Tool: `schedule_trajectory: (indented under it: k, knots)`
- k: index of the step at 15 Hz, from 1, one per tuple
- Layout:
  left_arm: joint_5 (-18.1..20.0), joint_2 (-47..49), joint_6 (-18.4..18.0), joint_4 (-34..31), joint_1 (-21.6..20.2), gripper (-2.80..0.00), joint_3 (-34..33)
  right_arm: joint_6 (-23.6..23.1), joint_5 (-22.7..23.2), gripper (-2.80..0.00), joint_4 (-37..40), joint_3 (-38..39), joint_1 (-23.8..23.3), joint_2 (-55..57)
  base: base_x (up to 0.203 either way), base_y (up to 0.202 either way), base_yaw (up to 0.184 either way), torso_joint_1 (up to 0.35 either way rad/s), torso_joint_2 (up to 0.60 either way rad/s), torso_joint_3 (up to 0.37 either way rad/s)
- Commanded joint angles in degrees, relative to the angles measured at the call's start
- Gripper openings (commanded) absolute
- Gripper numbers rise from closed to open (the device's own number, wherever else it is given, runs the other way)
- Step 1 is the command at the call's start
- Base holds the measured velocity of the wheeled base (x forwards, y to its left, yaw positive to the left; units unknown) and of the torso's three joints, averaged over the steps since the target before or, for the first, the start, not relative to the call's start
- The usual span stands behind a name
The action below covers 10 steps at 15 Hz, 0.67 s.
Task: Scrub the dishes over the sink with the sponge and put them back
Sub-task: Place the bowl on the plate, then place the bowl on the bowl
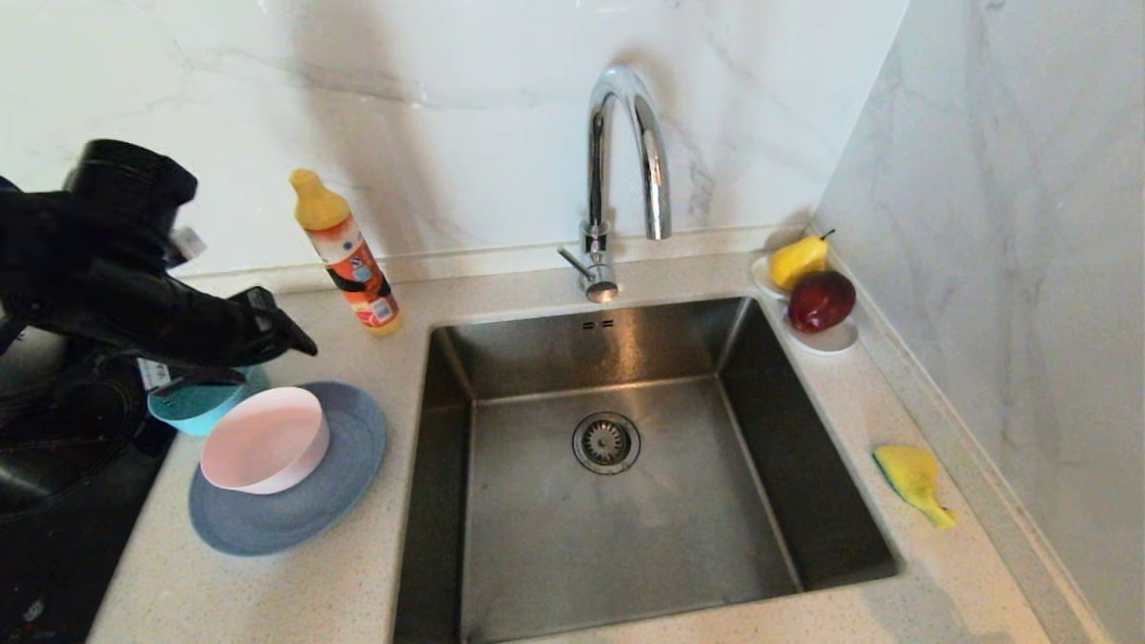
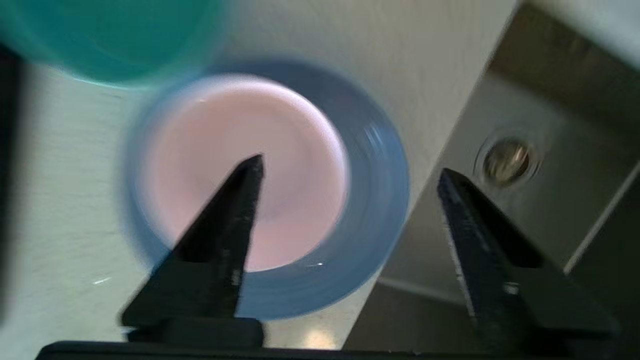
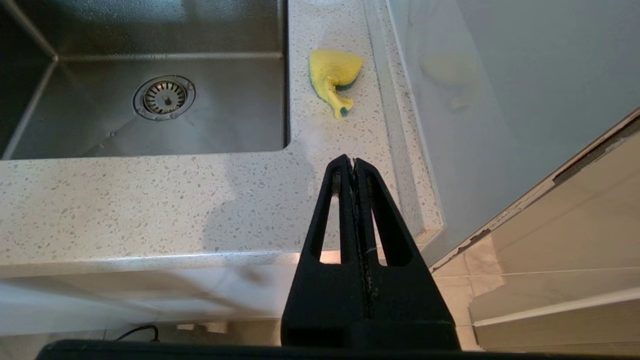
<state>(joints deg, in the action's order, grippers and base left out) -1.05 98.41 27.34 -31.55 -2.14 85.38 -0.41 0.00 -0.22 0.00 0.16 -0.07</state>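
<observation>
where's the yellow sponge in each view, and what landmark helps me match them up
Head view: the sponge lies on the counter right of the sink, near the side wall.
Left wrist view: not in it; only the dishes and part of the sink show.
Right wrist view: the sponge lies on the counter strip between the sink and the wall, beyond the right gripper.
Shared landmark: the round drain strainer shows in all three.

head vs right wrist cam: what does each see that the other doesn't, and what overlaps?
Head only: left tool over the teal bowl, pink bowl on the grey-blue plate, orange bottle, tap, saucer with pear and apple.

Right wrist only: right tool, shut, parked above the counter's front edge; the floor below.

Both: sink, drain strainer, sponge lying right of the sink.
</observation>
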Motion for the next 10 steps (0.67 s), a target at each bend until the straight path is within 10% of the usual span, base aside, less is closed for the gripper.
schedule_trajectory:
  k: [1, 5, 6, 10]
  knots:
    - [0.22, -2.94, 0.32, -3.71, -3.95, 0.0, 4.32, -0.03, 0.0, -2.8, -0.04, 0.0, 0.02, -0.01, 0.0, 0.0, 0.0, 0.0, 0.0, 0.0]
    - [0.69, -2.76, 0.23, -4.42, -9.3, 0.0, 4.54, -0.03, 0.0, -2.8, -0.01, 0.0, 0.02, -0.01, 0.0, 0.0, 0.0, 0.0, 0.0, 0.0]
    - [0.77, -2.21, 0.28, -4.55, -10.83, -2.8, 4.72, 0.04, 0.0, -2.8, -0.04, 0.0, 0.02, -0.09, 0.0, 0.0, 0.0, 0.0, 0.0, 0.0]
    - [2.35, 0.96, 0.63, -5.74, -16.55, -2.8, 6.01, 0.0, 0.0, -2.8, -0.04, 0.0, 0.02, -0.01, 0.0, 0.0, 0.0, 0.0, 0.0, 0.0]
